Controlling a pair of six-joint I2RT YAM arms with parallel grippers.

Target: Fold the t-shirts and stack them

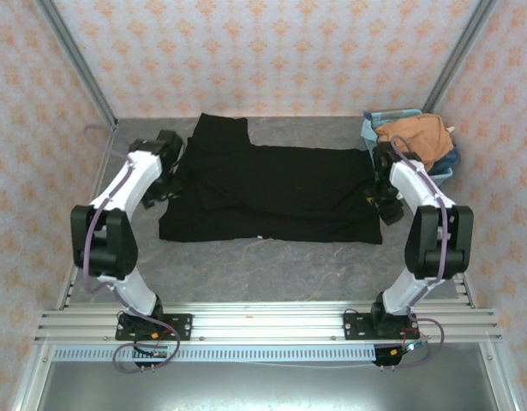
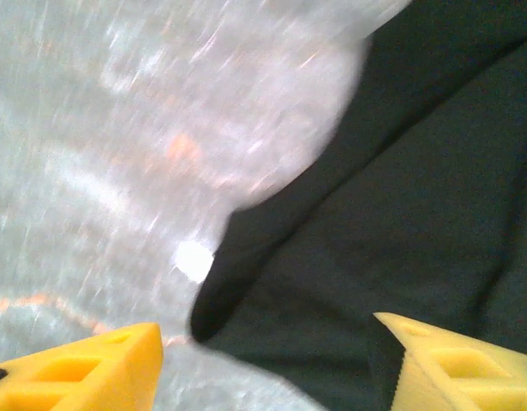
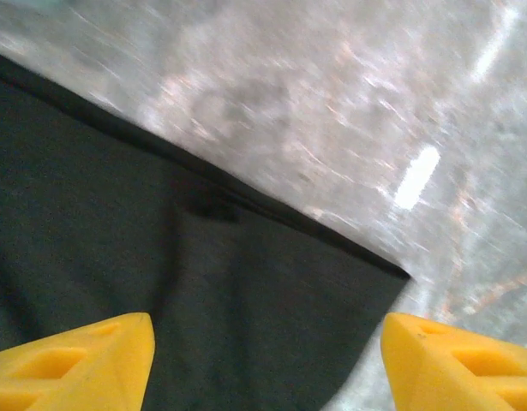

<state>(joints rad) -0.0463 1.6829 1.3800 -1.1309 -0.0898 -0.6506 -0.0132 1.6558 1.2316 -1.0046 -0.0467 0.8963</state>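
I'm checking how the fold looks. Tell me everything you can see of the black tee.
The black tee is soft, plain dark cloth, and no print shows. It lies flat on the grey table, spread wide between the two arms. Its near edge is straight, and one flap reaches farther back at the far left. Faint creases run across it. The left gripper hangs open over its left edge and the right gripper hangs open over its right corner. Neither grips it.

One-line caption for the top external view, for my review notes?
Black t-shirt lies spread on the grey table; orange-tan t-shirt sits in the light-blue basket, far right.
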